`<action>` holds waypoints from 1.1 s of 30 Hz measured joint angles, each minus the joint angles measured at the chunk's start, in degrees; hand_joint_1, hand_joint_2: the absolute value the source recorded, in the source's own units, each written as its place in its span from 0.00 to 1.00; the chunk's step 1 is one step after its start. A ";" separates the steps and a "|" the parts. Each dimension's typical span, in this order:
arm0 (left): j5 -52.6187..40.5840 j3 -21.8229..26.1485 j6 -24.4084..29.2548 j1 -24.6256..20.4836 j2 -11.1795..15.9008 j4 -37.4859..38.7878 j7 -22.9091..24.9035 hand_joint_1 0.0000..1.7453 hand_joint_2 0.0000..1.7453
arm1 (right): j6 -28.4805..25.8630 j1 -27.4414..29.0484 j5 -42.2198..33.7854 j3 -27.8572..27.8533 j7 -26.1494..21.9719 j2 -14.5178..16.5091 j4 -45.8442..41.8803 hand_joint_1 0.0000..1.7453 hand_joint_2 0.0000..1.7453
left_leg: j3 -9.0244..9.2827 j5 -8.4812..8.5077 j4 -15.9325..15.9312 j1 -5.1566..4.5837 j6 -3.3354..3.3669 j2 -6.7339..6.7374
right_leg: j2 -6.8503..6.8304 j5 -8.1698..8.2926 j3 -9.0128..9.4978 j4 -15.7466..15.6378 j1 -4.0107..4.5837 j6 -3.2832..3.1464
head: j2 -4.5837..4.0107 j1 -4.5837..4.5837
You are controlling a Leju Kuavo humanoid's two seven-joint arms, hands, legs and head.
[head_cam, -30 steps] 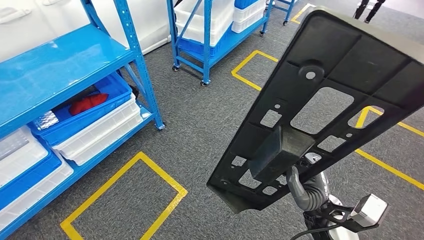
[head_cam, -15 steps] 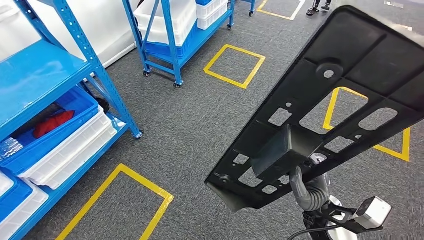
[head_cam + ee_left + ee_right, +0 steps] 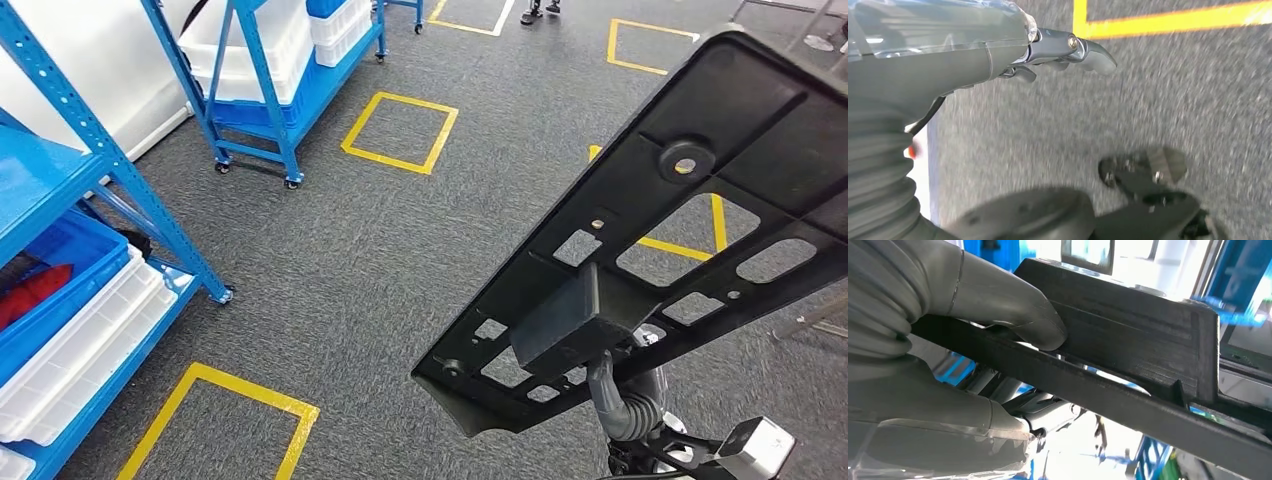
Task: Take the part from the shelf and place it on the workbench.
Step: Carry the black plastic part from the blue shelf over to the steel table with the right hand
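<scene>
The whole scene has swung across the head view in the past second: the blue shelf [image 3: 110, 190] has slid toward the left edge and the yellow floor squares [image 3: 400, 130] have drifted with it, which reads as the robot turning away from the shelving and not as anything on the floor moving. The black part [image 3: 660, 230], a long flat plate pierced with cut-outs and carrying a raised block on its underside, has kept its place in front of the camera, tilted up and away over the grey carpet [image 3: 380, 260].

The right hand [image 3: 625, 395] holds the part near its lower end; in the right wrist view the thumb [image 3: 1013, 315] presses against the raised block while the darker fingers [image 3: 1048, 412] close beneath the plate's edge, so the grip looks firm. The left hand [image 3: 1058, 47] hangs beside the body over the carpet, its fingers curled loosely with nothing in them.

The part appears to be off the shelf already, and the carry looks to be the step in hand. The metal legs and frame of a table can be seen at the right of the head view, partly behind the part. The next move likely calls for finishing the turn, reaching the table, and keeping the long plate clear of racks during the approach.
</scene>
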 joint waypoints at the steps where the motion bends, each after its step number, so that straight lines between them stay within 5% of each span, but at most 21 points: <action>1: -0.19 -0.01 0.18 0.01 0.15 -0.01 -0.44 0.00 1.00 | -0.19 0.38 0.04 -0.16 -0.05 0.02 -0.04 1.00 1.00 | 0.03 -0.08 0.01 -0.05 -0.03 0.78 | -0.13 0.20 -0.36 0.87 -0.12 0.10 | 0.00 0.00; 2: -0.44 -0.03 0.27 0.01 0.33 -0.01 -0.81 0.00 1.00 | -0.36 0.78 0.09 -0.34 -0.09 0.04 -0.13 1.00 1.00 | 0.13 -0.20 0.01 -0.06 -0.12 1.49 | -0.36 1.42 0.57 -0.71 -0.22 0.14 | 0.00 0.00; 4: -0.89 -0.15 0.20 0.01 0.62 -0.01 -1.10 0.00 1.00 | -0.54 1.42 0.23 -0.77 -0.20 0.08 -0.52 1.00 1.00 | 0.54 -0.56 0.01 -0.14 -0.46 2.71 | -2.23 4.73 5.08 -8.74 -0.14 -0.06 | 0.00 0.00; 6: -1.30 -0.31 -0.01 0.01 0.79 -0.02 -0.68 0.00 1.00 | -0.81 1.67 0.44 -1.14 -0.36 0.26 -1.06 1.00 1.00 | 0.91 -0.99 0.03 -0.43 -1.02 3.69 | -4.13 6.16 8.22 -14.60 0.27 -0.78 | 0.00 -0.01; 9: -1.68 -0.46 -0.18 -0.05 0.87 -0.02 0.79 0.00 1.00 | -1.39 2.07 0.99 -1.75 -0.52 0.61 -1.87 1.00 1.00 | 1.47 -1.46 -0.16 -0.60 -1.94 5.21 | -3.10 6.06 8.41 -15.52 0.68 -1.85 | 0.00 -0.02; 11: -1.77 -0.51 -0.21 -0.08 0.89 -0.02 1.75 0.00 1.00 | -1.58 2.56 1.39 -2.33 -0.60 0.89 -2.64 1.00 1.00 | 1.15 -2.89 1.38 -0.36 -2.49 3.92 | -1.90 6.25 8.62 -15.98 0.47 -2.56 | 0.00 -0.02; 14: -1.53 -0.50 -0.39 -0.57 0.91 -0.02 2.49 0.00 1.00 | -1.92 3.04 1.68 -3.04 -0.73 1.31 -3.40 1.00 1.00 | -3.66 -8.34 12.24 -0.14 -2.83 -0.17 | -0.19 6.33 8.86 -16.23 0.36 -3.31 | 0.00 -0.02; 16: -1.43 -0.50 -0.56 -1.12 0.92 -0.02 2.75 0.00 1.00 | -2.14 3.42 1.79 -3.30 -0.77 1.50 -3.56 1.00 1.00 | -6.18 -9.23 17.26 -0.14 -2.78 -0.68 | 1.31 6.29 8.99 -16.17 0.51 -3.40 | 0.00 -0.02; 18: -1.47 -0.50 -0.61 -1.16 0.95 -0.02 2.99 0.00 1.00 | -2.24 3.67 1.90 -3.47 -0.77 1.60 -3.75 1.00 1.00 | -4.74 -5.59 13.34 -0.13 -2.48 -1.22 | 3.08 6.22 9.23 -16.01 0.56 -3.35 | 0.00 -0.02; 20: -1.52 -0.50 -0.63 -0.81 1.05 -0.02 3.17 0.00 1.00 | -2.25 3.76 1.92 -3.62 -0.80 1.73 -3.95 1.00 1.00 | -1.77 -1.49 5.49 -0.01 -2.08 -3.80 | 4.75 6.11 9.23 -15.68 0.54 -3.08 | 0.00 -0.02; 22: -1.60 -0.50 -0.65 -0.46 1.15 -0.02 3.36 0.00 1.00 | -2.26 3.88 1.95 -3.76 -0.85 1.81 -4.11 1.00 1.00 | -0.43 -0.51 1.42 -0.02 -1.73 -5.87 | 6.20 6.25 8.65 -15.42 0.36 -2.43 | 0.00 -0.02; 24: -1.73 -0.50 -0.67 -0.14 1.22 -0.02 3.77 0.00 1.00 | -2.31 4.23 2.10 -4.01 -0.92 1.84 -4.32 1.00 1.00 | -0.20 -0.63 0.69 -0.09 -1.22 -5.28 | 7.60 6.66 8.11 -15.58 0.20 -1.54 | 0.00 -0.02; 25: -1.79 -0.50 -0.69 -0.01 1.26 -0.02 4.00 0.00 1.00 | -2.34 4.45 2.25 -4.22 -0.96 1.85 -4.43 1.00 1.00 | -0.07 -0.38 0.35 -0.05 -0.85 -4.61 | 7.54 6.62 7.92 -15.48 0.19 -1.21 | 0.00 -0.02; 27: -1.80 -0.50 -0.68 0.20 1.30 -0.02 4.00 0.00 1.00 | -2.56 4.55 2.86 -4.70 -1.13 1.86 -4.62 1.00 1.00 | 0.17 0.16 -0.41 0.13 -0.16 -3.14 | 4.86 4.81 6.38 -12.53 0.43 -0.75 | 0.00 -0.01; 30: -1.45 -0.48 0.48 0.65 1.43 -0.02 2.30 0.00 1.00 | -4.05 4.41 5.31 -5.49 -1.73 1.86 -4.67 1.00 1.00 | 0.20 0.18 -0.61 -0.29 0.24 -0.76 | 0.38 -0.08 1.06 -1.80 0.29 -0.26 | 0.00 -0.01; 32: -0.80 -0.41 1.83 0.81 1.67 -0.02 0.45 0.00 1.00 | -4.91 4.43 6.30 -6.19 -2.13 1.86 -4.54 1.00 1.00 | 0.29 -0.02 -0.59 -0.45 0.21 0.82 | -0.25 0.29 0.16 0.03 0.07 -0.09 | 0.00 -0.01; 33: -0.68 -0.38 2.22 0.77 1.82 -0.02 -0.39 0.00 1.00 | -5.10 4.38 6.20 -6.56 -2.22 1.85 -4.41 1.00 1.00 | 0.43 -0.15 -0.58 -0.47 0.12 1.49 | -0.63 1.96 1.63 -2.65 0.01 -0.10 | 0.00 -0.01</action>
